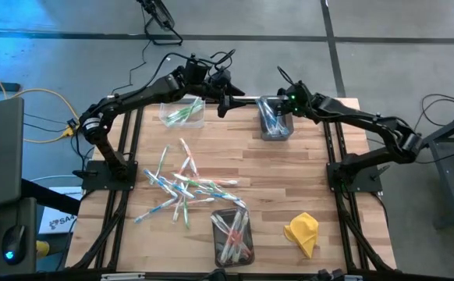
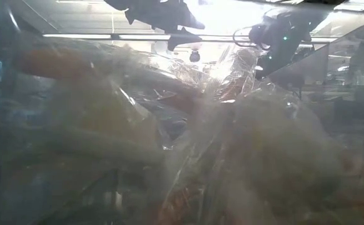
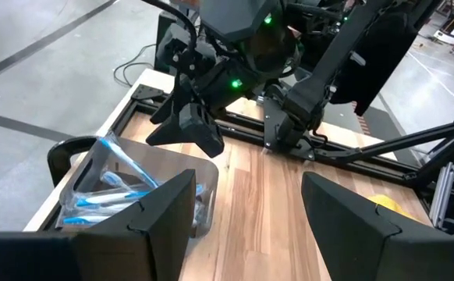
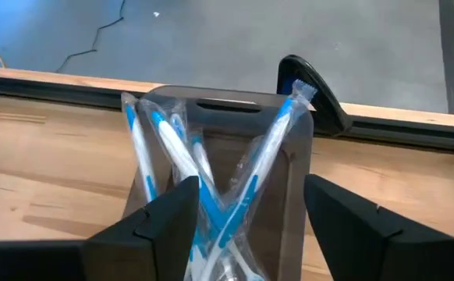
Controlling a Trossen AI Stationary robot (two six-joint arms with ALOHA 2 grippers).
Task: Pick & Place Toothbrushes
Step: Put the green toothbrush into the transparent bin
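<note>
The right gripper [image 1: 278, 108] is hovering directly above the clear rectangular plastic bin of blue-accented toothbrushes [image 1: 274, 119] at the far edge of the slatted wooden table [image 1: 305, 172]; in its wrist view its two dark fingers [image 4: 153, 226] are standing wide apart with nothing between them, and the wrapped blue brushes [image 4: 211, 195] are lying crossed inside the bin just below — a sign, I judge, that one is being dropped off here. The left gripper [image 1: 225, 100] is waiting in the air between that bin and the clear bin holding green-accented toothbrushes [image 1: 183, 113], its fingers [image 3: 161, 211] also spread and holding nothing. A third bin, near the table's front edge, is holding pink-red-accented toothbrushes [image 1: 233, 236]. The sorting looks partly done: each of the three bins is holding a handful of brushes, yet a scattered pile of thin white toothbrushes in mixed colours [image 1: 182, 187] is lying loose on the middle of the table — well apart from both grippers — so many picks seem to be left. A crumpled yellow cloth [image 1: 302, 232] is sitting near the front right corner, untouched. The low view is blocked by clear wrapping and is showing little of use.
</note>
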